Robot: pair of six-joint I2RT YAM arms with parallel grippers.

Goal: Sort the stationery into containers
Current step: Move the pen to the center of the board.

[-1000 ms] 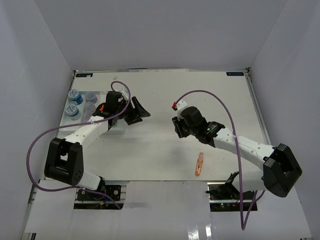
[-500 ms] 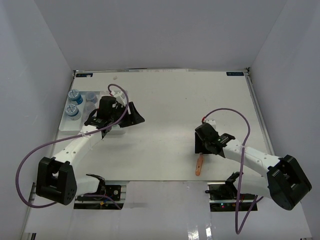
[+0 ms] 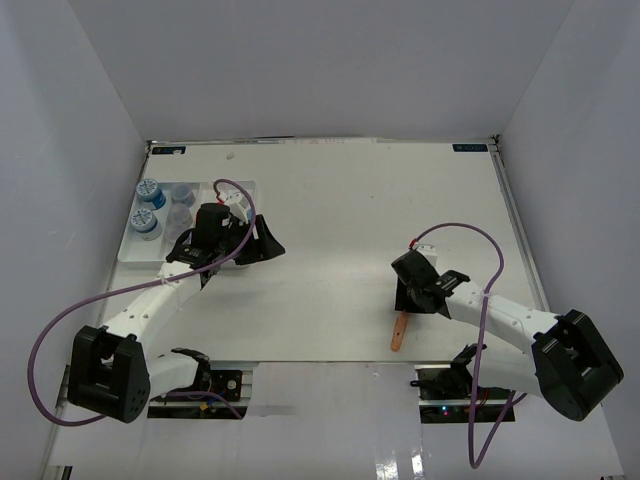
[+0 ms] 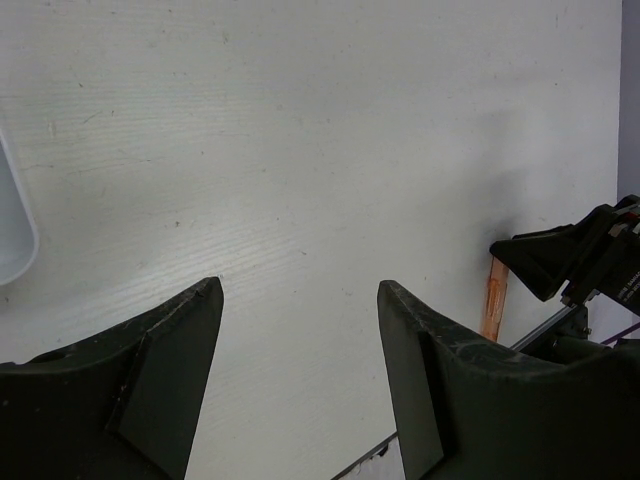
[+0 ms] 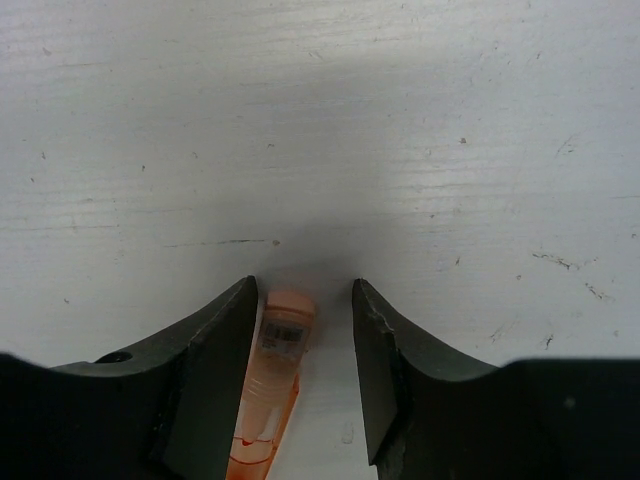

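Note:
An orange marker (image 3: 399, 332) lies on the white table near the front edge, right of centre. My right gripper (image 3: 407, 303) is open and low over its far end. In the right wrist view the marker (image 5: 275, 380) lies between the two fingers, nearer the left one, and the gripper (image 5: 305, 283) is not closed on it. My left gripper (image 3: 268, 243) is open and empty, just right of the white tray (image 3: 130, 245). It is open in the left wrist view too (image 4: 300, 285). Two blue-lidded jars (image 3: 148, 190) and clear jars (image 3: 183, 196) sit in the tray.
The left wrist view shows the tray's corner (image 4: 12, 235) at the left edge, with the orange marker (image 4: 494, 298) and the right gripper (image 4: 570, 262) far right. Grey walls close in the table on three sides.
My right gripper has moved toward the near edge and dropped over the orange marker's far end. My left arm has drawn back a little from the tray toward the near side.

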